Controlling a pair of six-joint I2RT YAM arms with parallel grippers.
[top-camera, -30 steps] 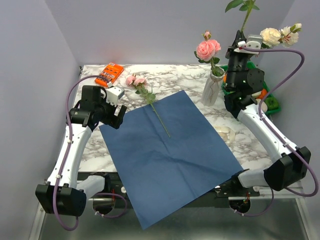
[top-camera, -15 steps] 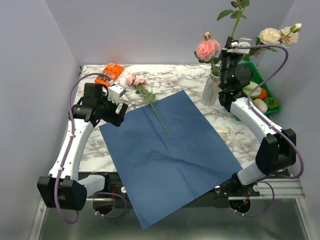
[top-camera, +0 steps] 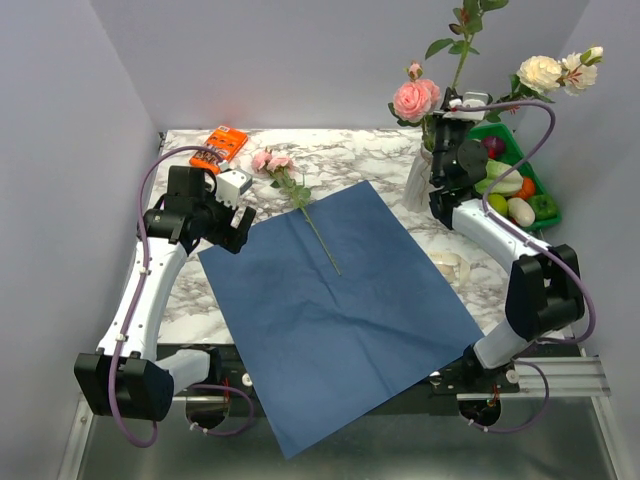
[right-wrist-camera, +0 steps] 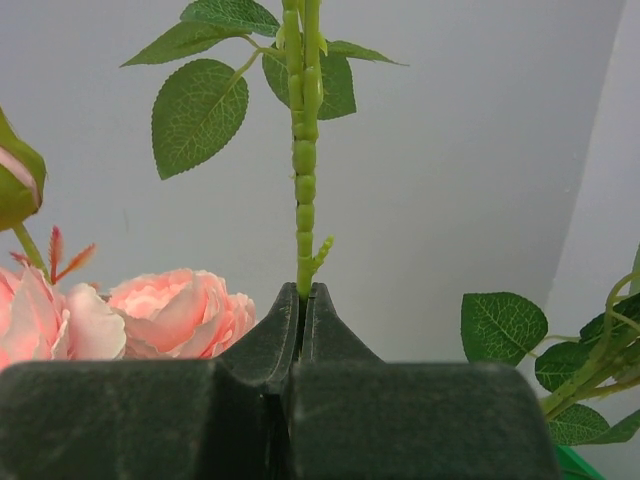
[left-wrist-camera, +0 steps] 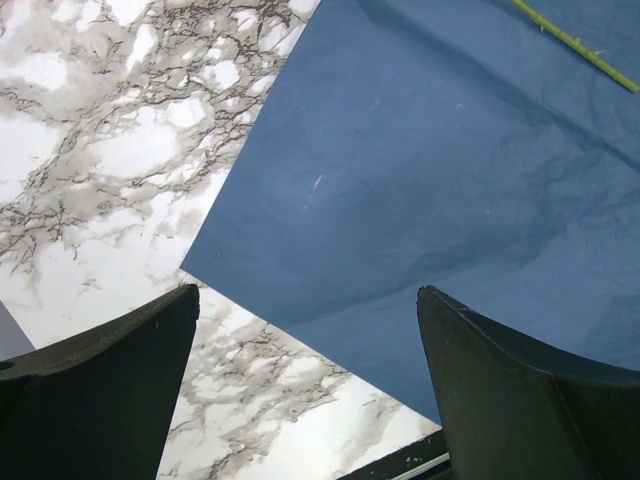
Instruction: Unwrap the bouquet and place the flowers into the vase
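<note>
My right gripper [top-camera: 457,108] [right-wrist-camera: 303,292] is shut on a leafy green flower stem [top-camera: 463,45] [right-wrist-camera: 304,160], held upright just above and right of the whitish vase [top-camera: 417,186]. Pink roses [top-camera: 413,98] [right-wrist-camera: 175,310] stand in the vase. Cream blooms [top-camera: 545,72] hang at the far right, their stems hidden behind the arm. One more pink flower [top-camera: 271,160] lies on the table, its stem [left-wrist-camera: 575,45] across the unfolded blue paper [top-camera: 340,310] [left-wrist-camera: 450,170]. My left gripper [top-camera: 236,226] [left-wrist-camera: 310,330] is open and empty over the paper's left corner.
A green tray [top-camera: 550,213] of toy vegetables sits right of the vase, under my right arm. An orange packet [top-camera: 220,147] lies at the back left. A pale ribbon coil [top-camera: 452,266] rests on the marble by the paper's right edge. The paper overhangs the front edge.
My right arm has swung left from over the tray to beside the vase, carrying the stem upright. The left arm has barely shifted.
</note>
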